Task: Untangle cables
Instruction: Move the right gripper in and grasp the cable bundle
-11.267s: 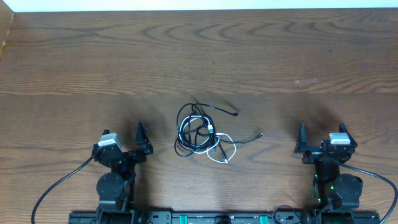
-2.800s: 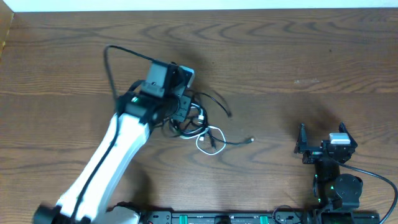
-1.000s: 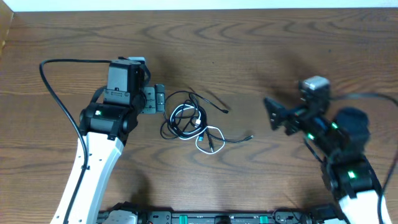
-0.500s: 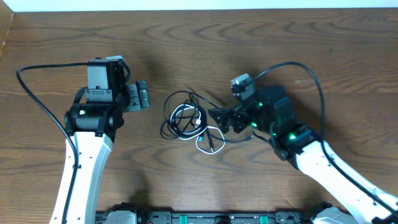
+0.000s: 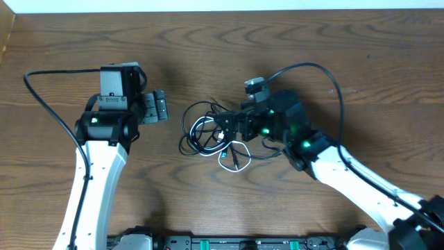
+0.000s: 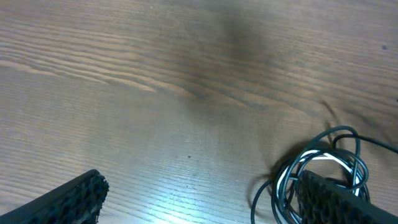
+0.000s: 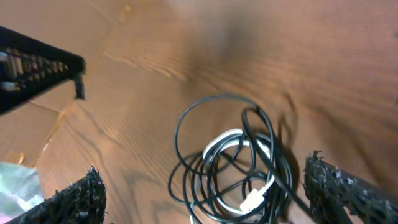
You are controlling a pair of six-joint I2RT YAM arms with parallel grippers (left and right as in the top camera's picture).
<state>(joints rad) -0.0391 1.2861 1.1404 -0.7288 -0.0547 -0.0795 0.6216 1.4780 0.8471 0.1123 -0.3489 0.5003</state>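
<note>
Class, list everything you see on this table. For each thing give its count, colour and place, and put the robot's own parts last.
table: one, brown wood grain, under everything.
cables: a few, thin, black plus one white, tangled in a coil at the table's middle; exact count hidden in the tangle.
base rail: one, black, along the near edge.
arms: two, white and black, one reaching in from each side.
left hand: one, black, open, beside the coil, apart from it.
right hand: one, black, open, over the coil's right side.
</note>
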